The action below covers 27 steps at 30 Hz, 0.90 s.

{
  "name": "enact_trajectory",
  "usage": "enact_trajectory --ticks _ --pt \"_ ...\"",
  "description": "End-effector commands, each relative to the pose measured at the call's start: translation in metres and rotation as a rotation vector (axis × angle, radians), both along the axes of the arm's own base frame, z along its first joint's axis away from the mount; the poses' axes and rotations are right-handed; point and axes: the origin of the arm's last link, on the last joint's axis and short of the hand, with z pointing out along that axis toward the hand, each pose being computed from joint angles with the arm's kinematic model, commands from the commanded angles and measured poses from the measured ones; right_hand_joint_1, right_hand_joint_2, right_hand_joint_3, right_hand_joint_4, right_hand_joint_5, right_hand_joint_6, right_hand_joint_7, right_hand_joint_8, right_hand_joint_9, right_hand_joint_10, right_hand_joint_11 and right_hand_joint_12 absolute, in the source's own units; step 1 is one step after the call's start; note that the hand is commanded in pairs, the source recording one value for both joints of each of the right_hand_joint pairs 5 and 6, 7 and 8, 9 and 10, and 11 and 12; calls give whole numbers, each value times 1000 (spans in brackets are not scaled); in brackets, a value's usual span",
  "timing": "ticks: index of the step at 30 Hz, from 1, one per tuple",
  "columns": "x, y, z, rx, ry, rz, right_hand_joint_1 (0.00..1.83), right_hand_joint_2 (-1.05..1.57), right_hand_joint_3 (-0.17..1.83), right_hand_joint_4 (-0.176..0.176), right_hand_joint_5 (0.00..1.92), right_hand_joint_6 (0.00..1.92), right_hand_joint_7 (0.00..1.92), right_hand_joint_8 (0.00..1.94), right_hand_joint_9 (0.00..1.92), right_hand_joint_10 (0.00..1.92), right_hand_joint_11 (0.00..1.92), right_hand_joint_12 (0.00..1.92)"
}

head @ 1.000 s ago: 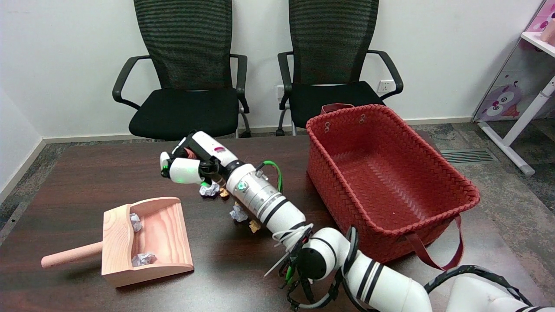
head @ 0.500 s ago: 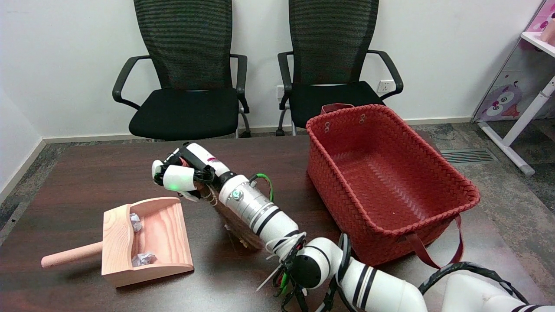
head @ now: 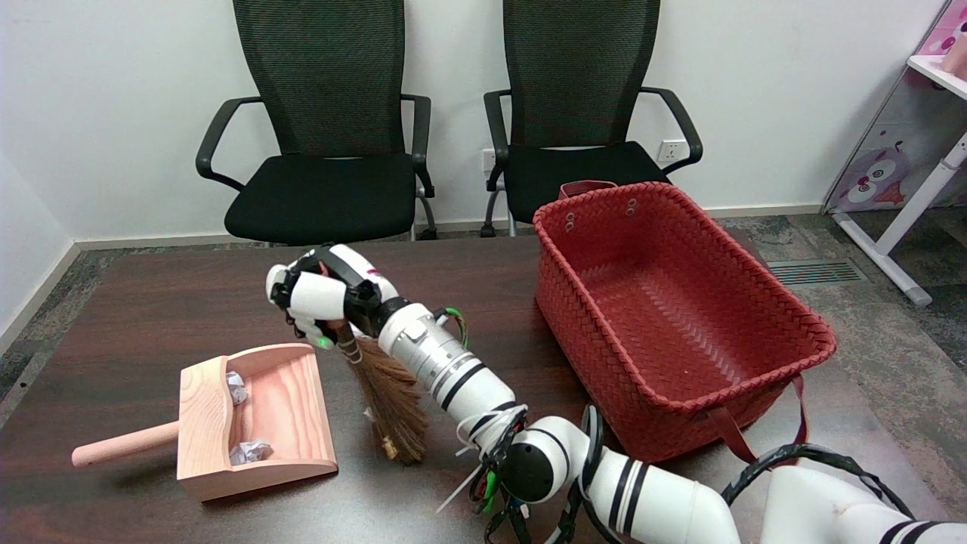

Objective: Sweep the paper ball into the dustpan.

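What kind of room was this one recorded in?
Most likely an office or meeting room: two black mesh office chairs behind a dark wooden table, a wall socket, and plain white walls.

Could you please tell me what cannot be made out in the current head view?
- Loose paper balls on the table: only bits visible; the rest would be hidden behind the broom or the right arm.
- Broom handle: covered by the right robot hand.
- Dustpan: white scraps inside, too small to count confidently.
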Motion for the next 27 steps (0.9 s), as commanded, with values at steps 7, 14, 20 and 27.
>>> enact_trajectory --ticks 7,14,20,27 --pt "36 -11 37 -70 -443 138 752 580 1523 10 1920 1920 1920 1920 1920 1920 1920 1920" --pt "36 -5 42 18 -739 68 747 427 1630 12 1920 1920 1920 1920 1920 1920 1920 1920" --pt "50 1 46 53 -618 171 746 487 1517 11 1920 1920 1920 1920 1920 1920 1920 1920" --pt "58 -17 45 89 -296 189 725 832 1415 17 1920 1920 1920 1920 1920 1920 1920 1920"
